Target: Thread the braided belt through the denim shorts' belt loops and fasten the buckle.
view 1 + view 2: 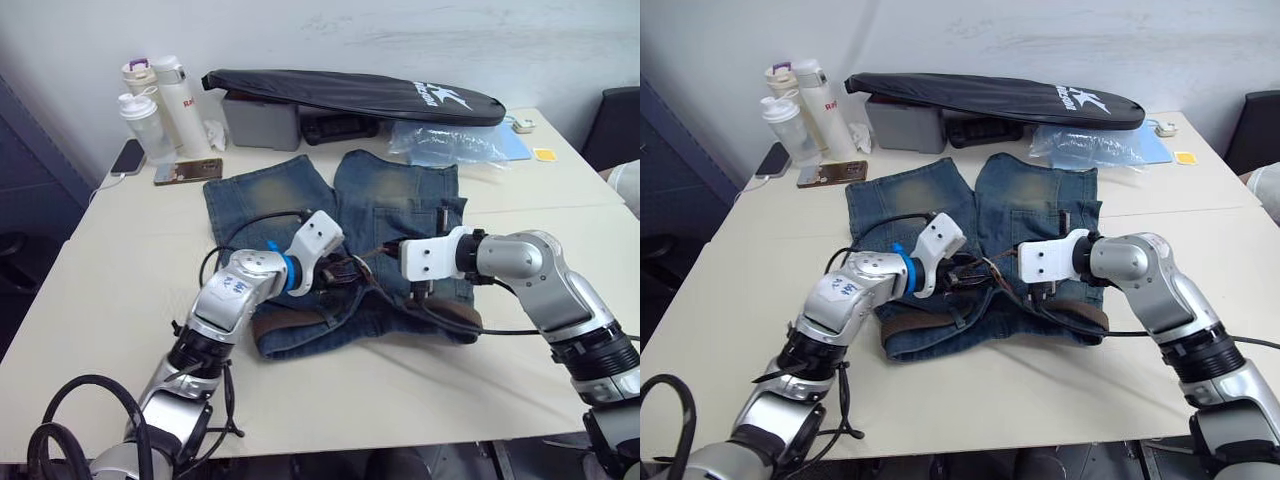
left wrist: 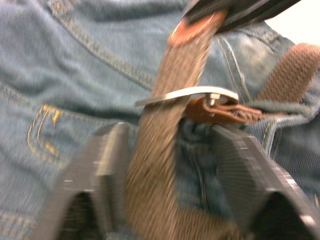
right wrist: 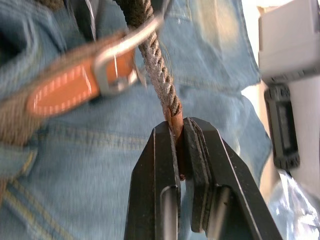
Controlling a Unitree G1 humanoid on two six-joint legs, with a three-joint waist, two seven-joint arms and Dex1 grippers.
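Arms of grey metal reach inward from both sides and meet over the waistband of the faded blue denim shorts (image 1: 300, 200), which lie flat on the pale tabletop (image 1: 120, 290) with their yellowish-worn legs pointing toward the far edge. The left arm bends at the elbow and angles its white wrist block across the shorts, bringing the left gripper (image 2: 170, 170) down with its two ribbed black fingers spread apart on either side of the dark-brown braided belt (image 2: 160, 150), not pressing it. The right arm comes in level from the other side, and the right gripper (image 3: 181, 145) is clamped hard on the belt's tan leather tip, the flat black pads squeezing it between them. From that tip the woven strap runs up through the small silver rectangular metal buckle (image 3: 116, 60), whose frame is stitched to an orange-tan leather tab with pale thread. The belt's weave looks coarse and rope-like; the denim is soft and seamed with yellow stitching. More of the brown strap follows the waistband toward both hips. Beyond the shorts lie a long black fabric bag (image 1: 350, 92) and pale plastic bottles (image 1: 160, 110).
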